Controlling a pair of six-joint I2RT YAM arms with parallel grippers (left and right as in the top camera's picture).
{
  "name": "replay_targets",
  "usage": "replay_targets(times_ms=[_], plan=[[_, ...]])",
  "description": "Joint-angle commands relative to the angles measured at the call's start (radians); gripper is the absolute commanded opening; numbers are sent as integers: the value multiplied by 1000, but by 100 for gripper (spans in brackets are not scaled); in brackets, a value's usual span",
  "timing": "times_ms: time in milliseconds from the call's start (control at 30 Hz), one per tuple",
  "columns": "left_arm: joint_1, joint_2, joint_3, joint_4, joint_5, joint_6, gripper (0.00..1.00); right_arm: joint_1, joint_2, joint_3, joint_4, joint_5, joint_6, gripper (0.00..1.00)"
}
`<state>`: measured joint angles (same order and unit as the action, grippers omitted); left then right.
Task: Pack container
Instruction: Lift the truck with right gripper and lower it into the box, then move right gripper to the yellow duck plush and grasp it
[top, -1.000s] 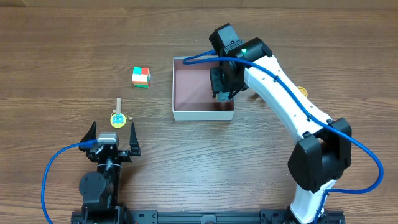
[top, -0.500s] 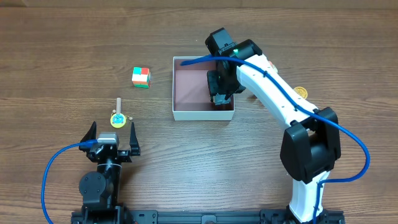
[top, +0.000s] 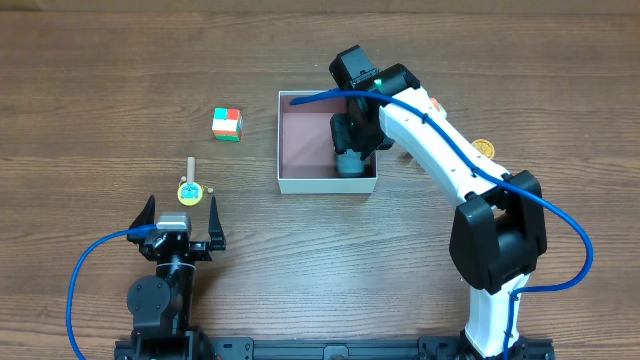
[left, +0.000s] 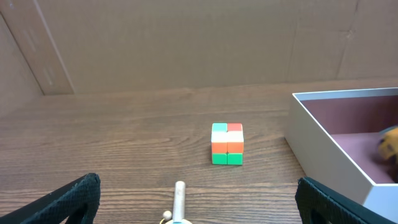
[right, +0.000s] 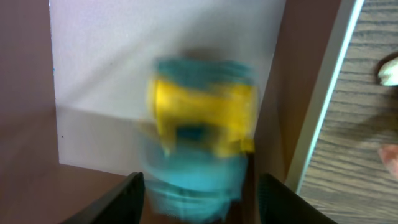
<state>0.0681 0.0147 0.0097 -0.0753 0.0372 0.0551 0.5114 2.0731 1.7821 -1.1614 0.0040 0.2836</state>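
Placing step: the right gripper (top: 352, 150) hangs in the lower right corner of the container (top: 320, 184), mid-frame, jaws part-spread around a blurred teal-and-yellow toy (right: 199, 137). I cannot tell if it grips. The left gripper (top: 181, 215) gapes wide, empty. Next, judged: lift clear, then move toward the things right of the container.

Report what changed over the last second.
The right gripper moved toward the near right corner of the container, then spread its jaws, apparently letting go of a teal-and-yellow toy, blurred in the wrist view. The left gripper, the colored cube and the stick toy stayed put.
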Motion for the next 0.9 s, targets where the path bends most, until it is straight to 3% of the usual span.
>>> replay_targets(times_ms=[0,100,233,367,433,633,867], plan=[[8,-10,-5,1,7,9,100,6,2,14,5,2,1,64],[8,-10,-5,1,7,9,100,5,1,15,2,3,1,65],[8,-10,-5,1,7,9,100,-8,1,100,-89,41,9,73],[8,-10,-5,1,7,9,100,-54,1,286,-257,149,72,94],[8,-10,-5,1,7,9,100,-116,1,399,-331,188,80,99],[8,-10,-5,1,7,9,100,-296,5,441,-348,142,61,100],[8,-10,-5,1,7,9,100,-421,18,415,-284,32,-127,100]])
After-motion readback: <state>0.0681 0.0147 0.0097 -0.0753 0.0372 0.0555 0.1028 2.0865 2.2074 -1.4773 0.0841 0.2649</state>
